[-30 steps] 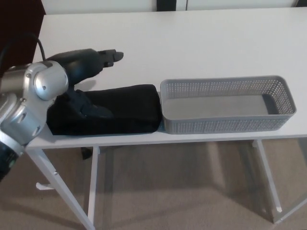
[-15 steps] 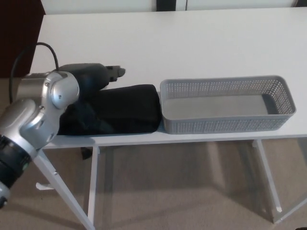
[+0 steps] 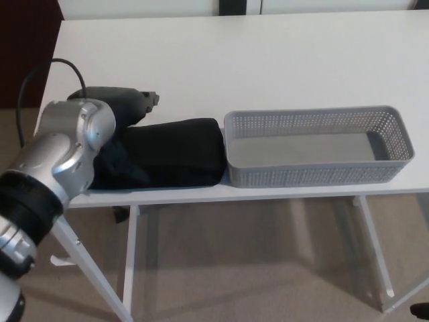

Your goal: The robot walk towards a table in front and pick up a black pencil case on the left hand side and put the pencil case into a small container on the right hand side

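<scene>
Just behind the pencil case, fingers of the left hand lie released.

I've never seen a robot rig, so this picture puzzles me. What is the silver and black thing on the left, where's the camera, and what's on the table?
The camera sits on a humanoid robot's head, looking down at a white table. The silver and black shape is the robot's left arm; its left hand lies over the left end of a black pencil case. It does not grip the case. Right beside the case stands an empty grey perforated container. Only a bit of the right hand is in view.
</scene>
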Motion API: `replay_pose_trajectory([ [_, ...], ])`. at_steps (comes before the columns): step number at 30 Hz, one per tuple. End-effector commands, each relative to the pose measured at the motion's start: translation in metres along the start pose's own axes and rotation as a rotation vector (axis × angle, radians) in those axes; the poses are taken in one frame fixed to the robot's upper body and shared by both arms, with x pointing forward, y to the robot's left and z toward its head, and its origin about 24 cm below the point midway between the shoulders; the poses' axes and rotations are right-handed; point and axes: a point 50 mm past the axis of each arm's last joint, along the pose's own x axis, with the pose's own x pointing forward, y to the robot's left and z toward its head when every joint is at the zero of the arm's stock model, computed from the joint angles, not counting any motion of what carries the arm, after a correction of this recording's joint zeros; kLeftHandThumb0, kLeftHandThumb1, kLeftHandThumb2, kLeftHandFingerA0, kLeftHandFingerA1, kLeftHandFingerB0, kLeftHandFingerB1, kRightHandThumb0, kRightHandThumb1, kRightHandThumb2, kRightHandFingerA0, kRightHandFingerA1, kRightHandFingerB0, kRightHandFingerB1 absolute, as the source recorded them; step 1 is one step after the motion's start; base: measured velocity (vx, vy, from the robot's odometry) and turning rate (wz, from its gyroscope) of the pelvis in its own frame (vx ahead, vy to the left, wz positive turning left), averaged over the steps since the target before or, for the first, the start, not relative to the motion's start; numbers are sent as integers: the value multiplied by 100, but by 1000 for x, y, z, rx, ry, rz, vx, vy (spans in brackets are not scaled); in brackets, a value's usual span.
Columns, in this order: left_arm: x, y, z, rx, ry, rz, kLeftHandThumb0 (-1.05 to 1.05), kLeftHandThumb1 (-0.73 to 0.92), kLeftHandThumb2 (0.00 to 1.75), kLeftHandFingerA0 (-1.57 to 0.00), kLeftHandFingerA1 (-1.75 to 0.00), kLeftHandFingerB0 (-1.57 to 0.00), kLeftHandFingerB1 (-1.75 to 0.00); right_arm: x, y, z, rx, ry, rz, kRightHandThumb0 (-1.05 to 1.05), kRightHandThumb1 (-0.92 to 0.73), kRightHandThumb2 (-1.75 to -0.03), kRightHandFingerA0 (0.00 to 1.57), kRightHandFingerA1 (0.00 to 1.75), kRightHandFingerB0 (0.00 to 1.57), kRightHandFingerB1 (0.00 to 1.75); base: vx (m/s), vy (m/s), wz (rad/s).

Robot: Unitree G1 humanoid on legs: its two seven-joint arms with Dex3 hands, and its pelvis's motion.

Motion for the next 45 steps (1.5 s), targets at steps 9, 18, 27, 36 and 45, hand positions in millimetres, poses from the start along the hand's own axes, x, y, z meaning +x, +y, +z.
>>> replay_pose_trajectory([
  [9,5,-6,19,48,-33,44,-75,39,85,0,0,0,-5,4,-7,10,35,-36,-22,-27,-47,-55,93,61,88,58,0,0,0],
  [18,9,-9,20,11,-33,15,-73,39,84,0,0,0,-5,6,-12,16,38,-61,-32,-26,-46,-54,94,60,86,56,0,0,0],
  [27,13,-21,14,10,-7,-75,-64,37,78,-9,-40,0,-13,7,-14,16,49,-55,-46,-28,-46,-54,94,60,86,56,0,0,0],
  [36,13,-25,11,-130,-47,-160,-21,77,63,-85,-59,-37,-33,8,-14,17,70,-49,-48,-29,-45,-55,95,62,89,58,0,0,0],
  [45,10,-19,15,-100,-131,18,-18,82,65,-71,-160,-49,-142,9,-14,19,60,-55,-50,-28,-46,-54,94,60,86,56,0,0,0],
])
